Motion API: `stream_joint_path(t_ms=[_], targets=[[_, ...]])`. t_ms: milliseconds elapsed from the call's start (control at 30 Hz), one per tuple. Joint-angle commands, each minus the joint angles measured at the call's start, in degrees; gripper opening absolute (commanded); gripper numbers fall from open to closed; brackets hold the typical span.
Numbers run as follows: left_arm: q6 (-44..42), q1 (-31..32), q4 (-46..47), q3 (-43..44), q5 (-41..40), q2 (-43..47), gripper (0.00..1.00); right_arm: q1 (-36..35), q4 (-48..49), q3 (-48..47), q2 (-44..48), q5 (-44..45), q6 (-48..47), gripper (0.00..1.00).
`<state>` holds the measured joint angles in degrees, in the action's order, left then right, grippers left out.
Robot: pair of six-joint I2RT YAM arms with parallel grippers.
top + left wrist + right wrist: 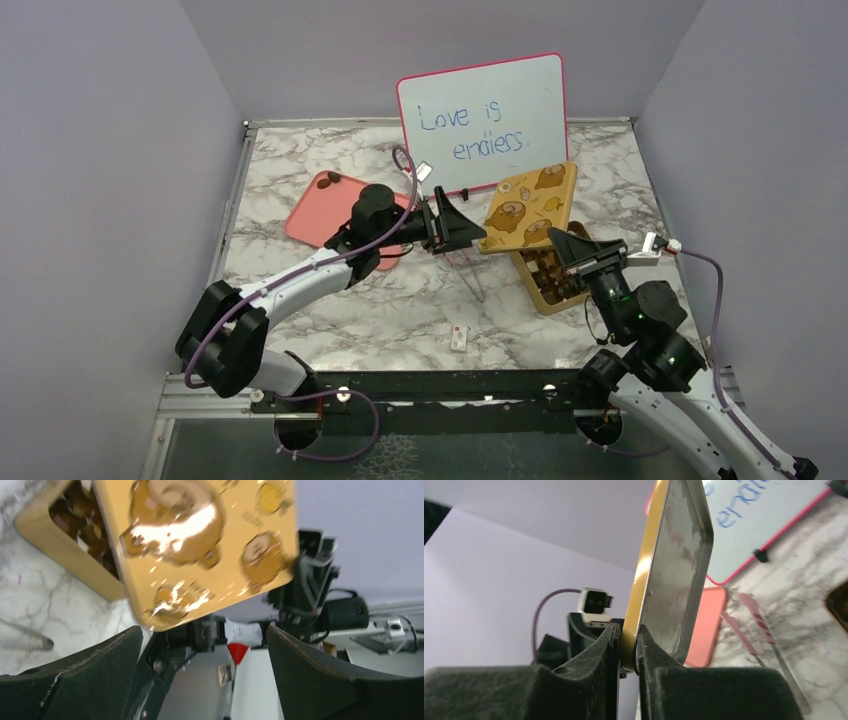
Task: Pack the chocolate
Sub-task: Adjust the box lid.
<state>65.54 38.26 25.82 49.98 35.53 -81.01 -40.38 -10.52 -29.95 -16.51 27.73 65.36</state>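
Observation:
Dark chocolate pieces fill the open gold box at centre right; the left wrist view shows them in the box too. Two more chocolate pieces lie on the pink tray. The gold lid, printed with bears, hangs tilted above the box. My right gripper is shut on the lid's near edge. My left gripper is open just left of the lid, apart from it, with nothing between its fingers.
A whiteboard reading "Love is endless." leans against the back wall. Thin tongs lie on the marble table between the arms, pink-tipped in the right wrist view. A small white tag lies near the front edge.

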Motion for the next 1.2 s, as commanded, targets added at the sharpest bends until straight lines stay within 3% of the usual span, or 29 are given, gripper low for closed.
stream_joint_path(t_ms=[0, 167, 400, 733, 800, 1033, 1167], targets=[[-1.3, -0.5, 2.5, -5.6, 8.5, 7.1, 0.96, 0.1, 13.5, -6.2, -2.0, -13.1, -14.0, 0.01], [-2.1, -3.2, 2.4, -8.5, 4.4, 17.0, 0.99, 0.1, 15.0, -8.7, -5.0, -25.7, -17.4, 0.01], [-4.7, -5.6, 2.4, -4.4, 4.7, 19.0, 0.99, 0.1, 24.2, -6.6, -5.2, -40.6, -12.4, 0.01], [-1.4, -6.0, 6.0, -7.5, 0.2, 25.6, 0.98, 0.1, 25.4, -8.6, -4.9, -44.9, -9.4, 0.01], [0.2, -6.0, 9.0, -8.3, 0.1, 27.8, 0.92, 0.1, 24.7, -8.5, -5.1, -45.1, -9.2, 0.01], [3.9, -6.0, 11.4, -10.7, -2.0, 35.6, 0.53, 0.1, 22.9, -4.6, -2.7, -39.7, -4.7, 0.01], [5.7, -6.0, 11.9, -12.1, -2.6, 36.7, 0.47, 0.1, 23.3, -2.9, -3.4, -39.4, -2.7, 0.01]])
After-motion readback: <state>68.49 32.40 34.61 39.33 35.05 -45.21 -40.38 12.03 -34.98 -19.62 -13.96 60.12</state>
